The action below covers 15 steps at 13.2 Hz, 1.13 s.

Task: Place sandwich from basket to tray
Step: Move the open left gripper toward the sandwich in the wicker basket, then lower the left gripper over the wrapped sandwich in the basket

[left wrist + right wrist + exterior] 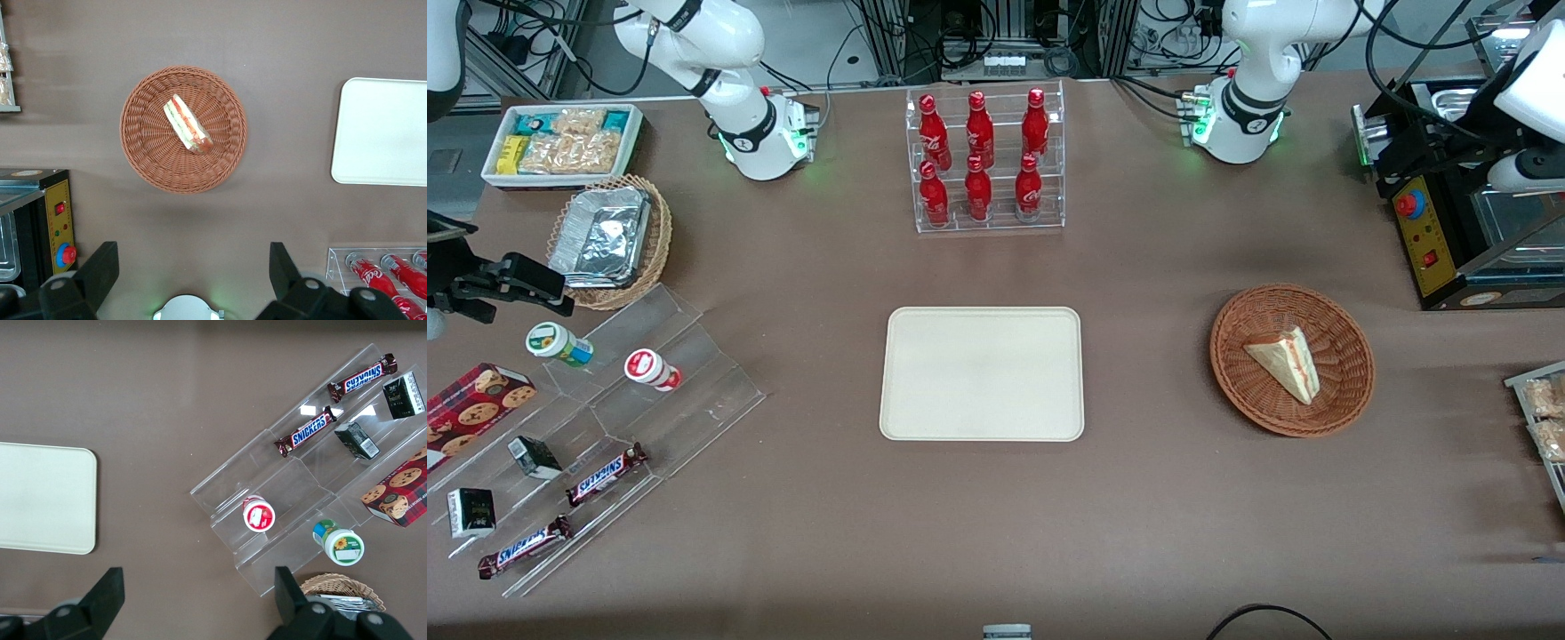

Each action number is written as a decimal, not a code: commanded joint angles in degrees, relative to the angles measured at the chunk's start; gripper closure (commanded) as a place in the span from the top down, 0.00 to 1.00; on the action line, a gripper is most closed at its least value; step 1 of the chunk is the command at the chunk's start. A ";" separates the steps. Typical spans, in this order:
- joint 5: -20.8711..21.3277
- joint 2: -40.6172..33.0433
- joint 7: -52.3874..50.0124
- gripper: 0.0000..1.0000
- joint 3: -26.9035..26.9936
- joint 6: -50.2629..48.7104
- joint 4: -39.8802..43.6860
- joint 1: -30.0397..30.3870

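The sandwich [1285, 363] [188, 125], a cream wedge with red and green filling, lies in the round reddish-brown basket [1352, 391] [147, 160] toward the working arm's end of the table. The cream tray [983, 373] [387, 133] [40, 497] lies flat at the table's middle with nothing on it. My left gripper [192, 257] hangs high above the table, over the bare brown surface between the arm's base [187, 310] and the basket. It is open, with nothing between its black fingers [100, 267].
A clear rack of red cola bottles [987, 160] [390, 273] stands farther from the front camera than the tray. A black machine with a red button [1432, 240] [57, 220] sits beside the basket. Snack packets [1543, 418], an acrylic stand [605, 427] and a foil-tray basket [609, 240] line the table's ends.
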 commanded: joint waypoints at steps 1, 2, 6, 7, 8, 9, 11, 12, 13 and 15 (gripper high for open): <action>2.40 0.51 -0.09 1.00 0.43 -0.86 0.90 -1.31; 2.26 1.11 -0.01 1.00 0.43 -0.77 0.99 -0.26; 3.31 6.30 -6.73 1.00 1.04 2.03 0.21 2.20; 4.09 6.92 -9.73 1.00 1.04 3.18 -1.02 2.90; 4.36 7.10 -11.33 1.00 1.13 4.49 -2.77 3.26; 4.45 7.18 -14.48 1.00 1.13 6.51 -4.88 4.39; 4.37 7.10 -22.29 1.00 1.13 14.04 -10.84 4.93; 4.45 7.18 -26.77 1.00 1.13 17.74 -14.18 4.76; 4.45 7.19 -30.55 1.00 1.13 21.35 -17.17 4.67; 3.49 7.71 -35.32 1.00 1.04 28.46 -22.36 4.67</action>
